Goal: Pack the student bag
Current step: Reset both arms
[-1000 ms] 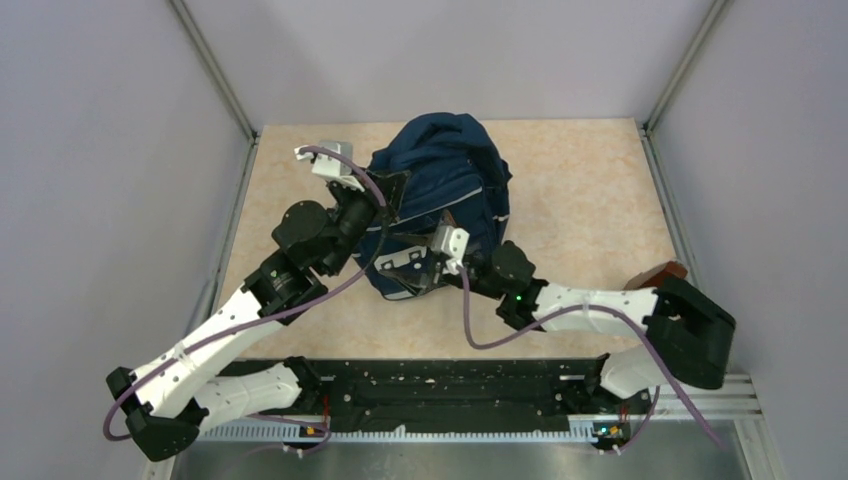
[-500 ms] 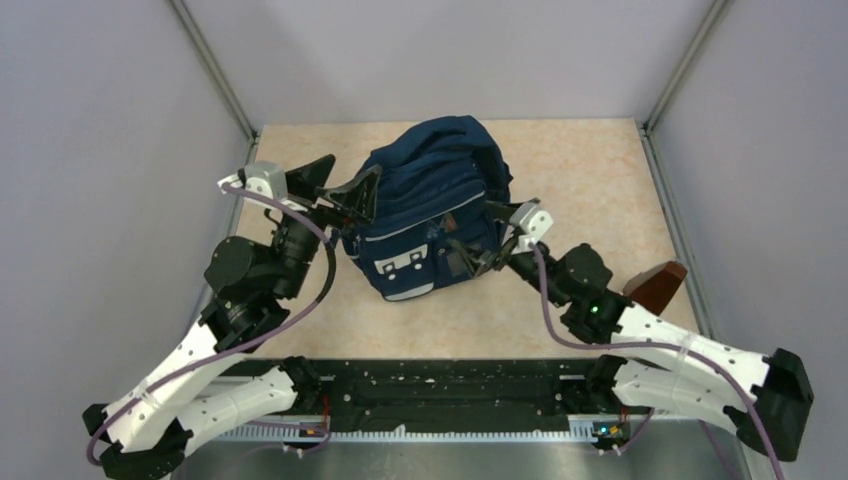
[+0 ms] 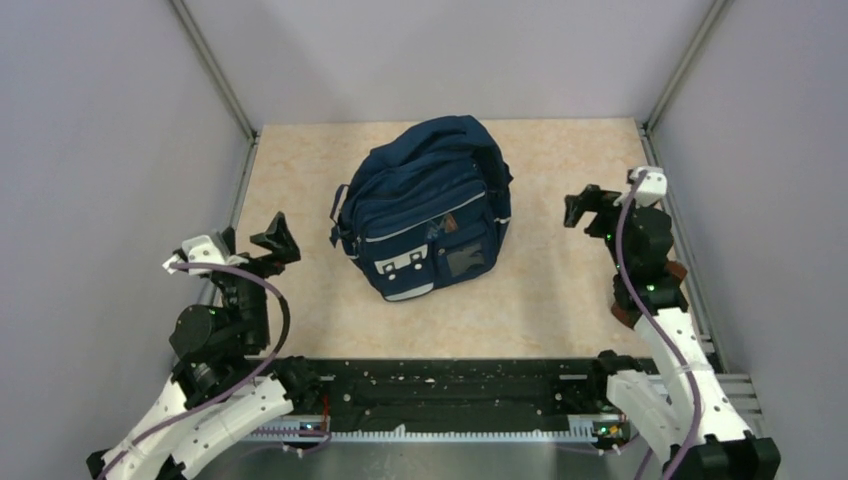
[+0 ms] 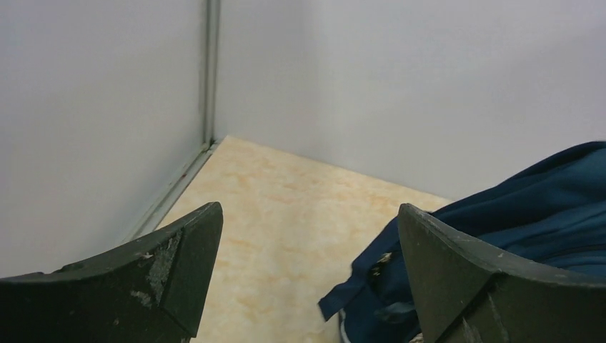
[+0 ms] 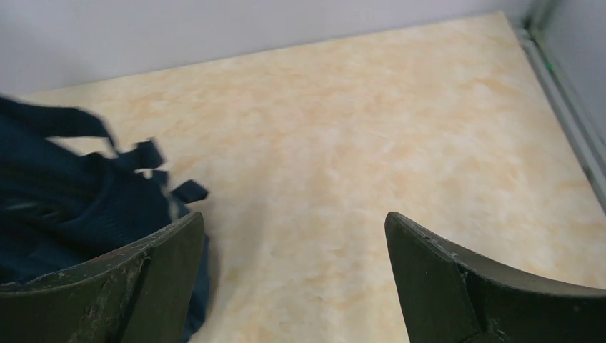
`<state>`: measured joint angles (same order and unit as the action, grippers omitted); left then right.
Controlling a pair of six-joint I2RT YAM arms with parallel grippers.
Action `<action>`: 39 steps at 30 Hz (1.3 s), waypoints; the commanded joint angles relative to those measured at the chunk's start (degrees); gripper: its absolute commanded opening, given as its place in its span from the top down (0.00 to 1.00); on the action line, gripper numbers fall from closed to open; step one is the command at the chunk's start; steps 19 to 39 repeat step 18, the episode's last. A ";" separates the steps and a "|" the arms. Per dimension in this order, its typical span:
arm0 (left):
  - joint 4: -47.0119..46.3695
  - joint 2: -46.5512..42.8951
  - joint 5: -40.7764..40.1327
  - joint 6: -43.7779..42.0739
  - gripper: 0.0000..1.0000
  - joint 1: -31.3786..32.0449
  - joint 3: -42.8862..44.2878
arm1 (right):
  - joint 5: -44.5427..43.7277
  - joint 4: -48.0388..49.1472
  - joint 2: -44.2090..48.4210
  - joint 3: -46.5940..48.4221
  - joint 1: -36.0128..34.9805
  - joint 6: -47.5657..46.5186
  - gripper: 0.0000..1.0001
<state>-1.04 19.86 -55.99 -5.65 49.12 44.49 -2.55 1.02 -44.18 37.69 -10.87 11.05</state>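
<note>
The student bag, a navy-blue backpack with thin pale stripes and white patches on its front pocket, rests alone in the middle of the table, front pocket toward me. My left gripper hovers open by the left table edge, well apart from the bag. My right gripper hovers open to the bag's right, also apart. In the left wrist view the left gripper frames bare table, with the bag behind its right finger. The right wrist view has the right gripper over bare table and the bag at its left.
A brown object lies by the right table edge, mostly hidden behind my right arm. Grey walls with metal corner posts enclose the table. A black mounting rail runs along the near edge.
Both grippers were at the bag a second ago; they opened, let go and drew back to the left and right sides. The bag settled onto the table.
</note>
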 commanded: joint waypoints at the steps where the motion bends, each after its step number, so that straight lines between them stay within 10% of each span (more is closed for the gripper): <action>1: 10.15 -5.74 -7.11 -0.13 0.04 -0.17 -1.16 | -2.08 -5.82 2.16 2.12 8.77 7.52 0.06; 10: 24.36 -5.42 -8.99 8.84 0.02 -0.17 2.77 | -9.49 1.81 13.13 -5.40 9.31 2.82 0.06; 39: 22.26 -4.07 -8.41 8.55 0.02 -0.17 2.94 | -9.05 2.47 14.06 -6.31 9.29 2.36 0.06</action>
